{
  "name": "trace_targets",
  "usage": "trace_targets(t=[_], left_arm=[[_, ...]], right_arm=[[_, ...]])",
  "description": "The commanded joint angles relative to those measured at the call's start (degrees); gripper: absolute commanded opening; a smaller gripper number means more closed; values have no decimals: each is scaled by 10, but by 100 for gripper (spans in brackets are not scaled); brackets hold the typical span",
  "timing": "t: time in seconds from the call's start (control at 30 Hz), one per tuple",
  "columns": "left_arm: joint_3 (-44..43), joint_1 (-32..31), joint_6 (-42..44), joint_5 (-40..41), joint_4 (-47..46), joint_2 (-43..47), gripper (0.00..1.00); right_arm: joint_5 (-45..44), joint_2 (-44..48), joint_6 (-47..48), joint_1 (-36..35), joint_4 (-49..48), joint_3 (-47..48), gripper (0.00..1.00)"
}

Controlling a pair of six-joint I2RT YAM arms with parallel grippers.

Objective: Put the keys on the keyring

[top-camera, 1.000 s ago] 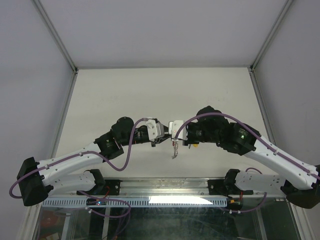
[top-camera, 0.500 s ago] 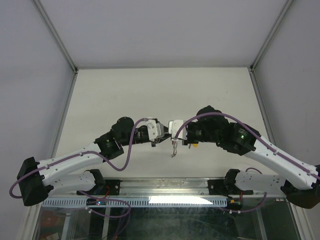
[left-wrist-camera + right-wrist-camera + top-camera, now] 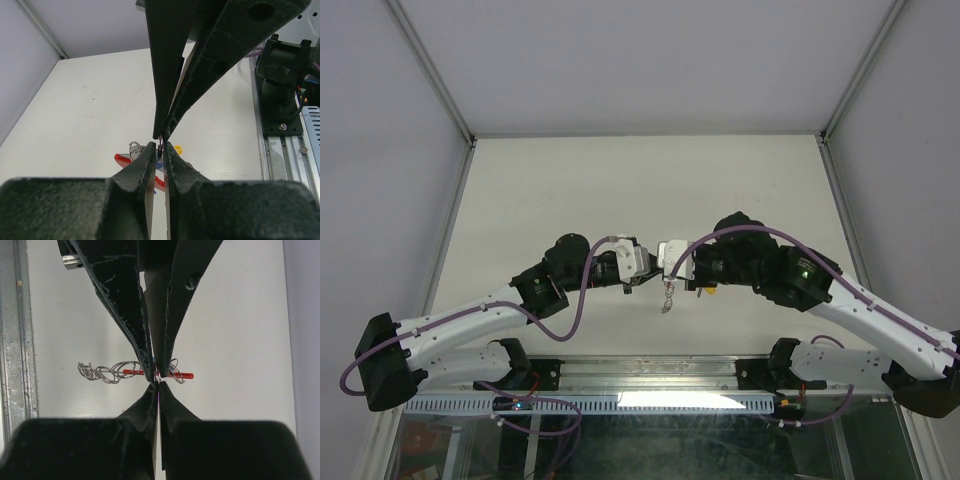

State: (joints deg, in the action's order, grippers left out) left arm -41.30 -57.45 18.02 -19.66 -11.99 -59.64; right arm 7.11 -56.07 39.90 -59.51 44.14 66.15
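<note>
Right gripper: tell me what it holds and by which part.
The right gripper is shut on the keyring, pinching the wire of its metal ring at the fingertips.

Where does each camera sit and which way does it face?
Top external: above and behind the bases, looking down on the white table; both arms show, left gripper facing right gripper.
Left wrist: on the left arm, facing along its own dark fingers toward the right gripper's.
Right wrist: mirrored, over its own fingers.
Shared: both wrist views show the red-tabbed silvery keyring by the tips.
</note>
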Motion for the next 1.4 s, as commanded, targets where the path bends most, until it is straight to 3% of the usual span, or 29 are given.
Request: trace_targets(t=[0.0, 0.1, 0.33, 0.5, 0.73, 1.1, 1.37], left_arm=[[-11, -6, 5, -8, -22, -3, 8], [-12, -6, 5, -5, -21, -5, 0], [-1, -6, -8, 6, -47, 3, 0], [38, -6, -29, 19, -107, 35, 0], [108, -6, -78, 22, -220, 68, 0], [204, -6, -160, 9, -446, 106, 0], [214, -6, -197, -12, -522, 106, 0]], right_arm=[[9, 16, -9, -3, -45, 3, 0], [11, 18, -9, -3, -47, 2, 0], [23, 34, -10, -3, -64, -12, 0], [26, 80, -12, -3, -105, -49, 19], [56, 179, -51, -3, -216, -133, 36], [135, 268, -124, -3, -334, -220, 40], [206, 249, -180, -2, -449, -246, 34]])
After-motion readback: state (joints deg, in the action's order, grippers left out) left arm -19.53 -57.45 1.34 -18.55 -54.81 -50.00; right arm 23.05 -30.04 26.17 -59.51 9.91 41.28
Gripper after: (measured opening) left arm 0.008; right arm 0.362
